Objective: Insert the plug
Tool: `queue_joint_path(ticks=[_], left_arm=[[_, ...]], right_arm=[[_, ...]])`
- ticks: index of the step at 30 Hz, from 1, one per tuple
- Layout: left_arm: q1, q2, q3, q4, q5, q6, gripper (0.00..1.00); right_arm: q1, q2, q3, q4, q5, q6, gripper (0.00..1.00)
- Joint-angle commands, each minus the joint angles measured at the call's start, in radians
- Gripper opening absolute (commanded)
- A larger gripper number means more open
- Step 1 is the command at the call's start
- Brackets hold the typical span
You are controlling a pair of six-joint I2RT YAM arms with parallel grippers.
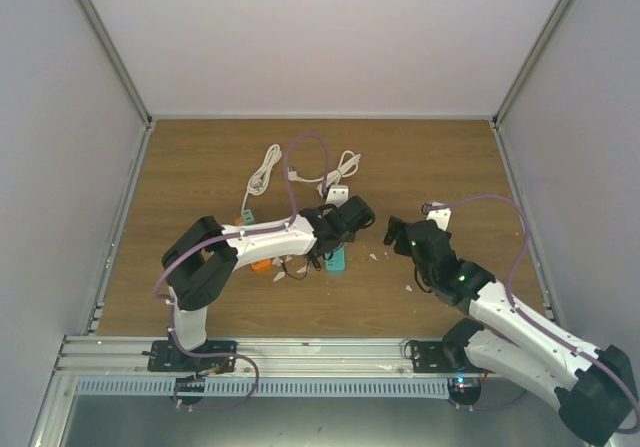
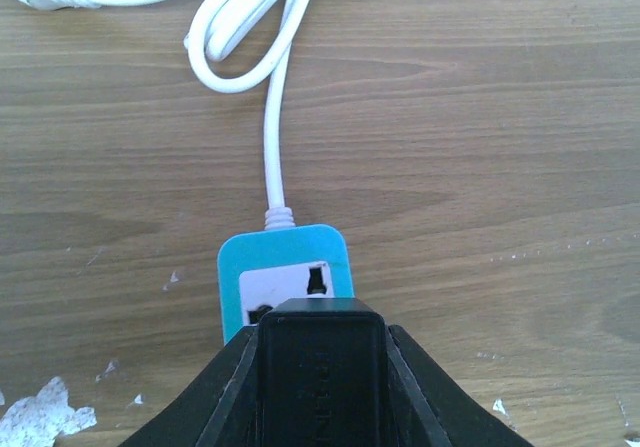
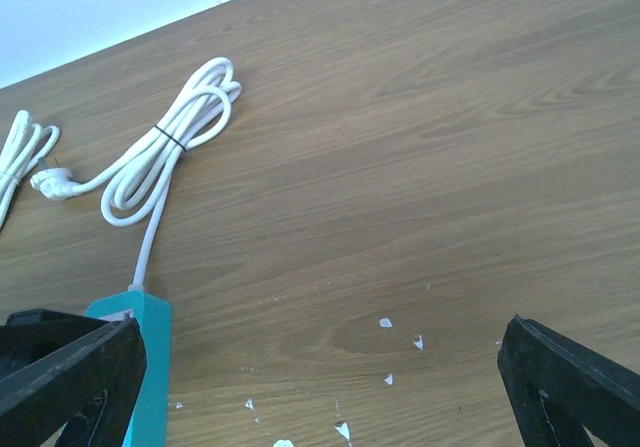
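The plug (image 2: 320, 362) was seen clamped in the left gripper (image 2: 322, 387), over the socket face of the teal power strip (image 2: 285, 267). In the top view it was hidden. The right gripper (image 3: 320, 377) was held wide open, empty.

it looked a robot lab: white panels (image 1: 330, 37) boxed a wood table (image 1: 450, 167), aluminium rail (image 1: 320, 352) at its near edge.
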Motion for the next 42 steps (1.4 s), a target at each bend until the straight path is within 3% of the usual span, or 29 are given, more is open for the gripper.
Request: queue_joint_path(ticks=[1, 18, 25, 33, 42], left_arm=[[-0.001, 0.029, 0.044, 0.016, -0.035, 0.013, 0.0], [0.043, 0.088, 0.08, 0.002, -0.048, -0.011, 0.0], [0.047, 0.074, 0.074, -0.013, -0.048, -0.024, 0.0], [0.043, 0.038, 0.017, 0.042, 0.053, 0.006, 0.0], [0.035, 0.015, 0.005, -0.016, 0.023, -0.039, 0.0]], right_arm=[[-0.01, -0.001, -0.014, 0.021, -0.003, -0.015, 1.0], [-0.01, 0.001, -0.018, 0.03, -0.01, -0.023, 1.0], [-0.011, 0.004, -0.019, 0.032, -0.011, -0.023, 1.0], [-0.011, 0.003, -0.017, 0.03, -0.01, -0.023, 1.0], [-0.011, 0.006, -0.017, 0.029, -0.003, -0.023, 1.0]])
